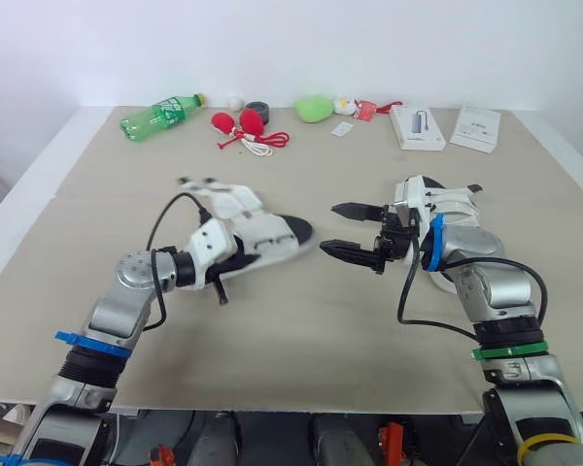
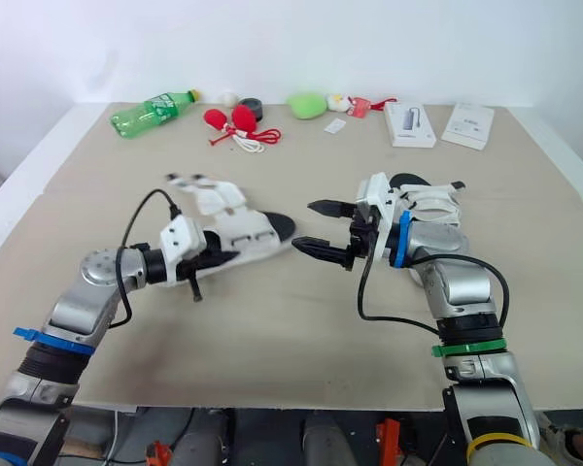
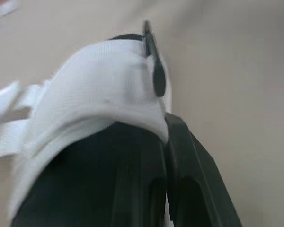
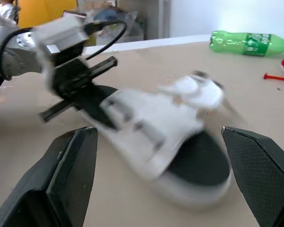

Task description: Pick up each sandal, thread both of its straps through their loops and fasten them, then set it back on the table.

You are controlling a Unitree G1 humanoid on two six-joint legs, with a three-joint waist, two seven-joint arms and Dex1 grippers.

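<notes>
sandal (image 1: pixel 264 233) — my left gripper (image 1: pixel 228 270) is clamped on its heel end, toe pointing toward my right gripper (image 1: pixel 330 229). that one gapes wide, prongs apart, near the toe

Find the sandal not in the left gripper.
In the left eye view, that sandal lies on the table at right, just behind the right gripper, whose wrist partly hides it.

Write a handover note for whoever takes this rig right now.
Grip: left claw shut on the heel end of the first sandal; right claw open, empty, facing its toe.
Elsewhere: second sandal lies on the table behind the right arm.
Done: first sandal grasped.
Left: a strap end looks loose; thread and fasten both straps, set it down, then do the second sandal.
</notes>
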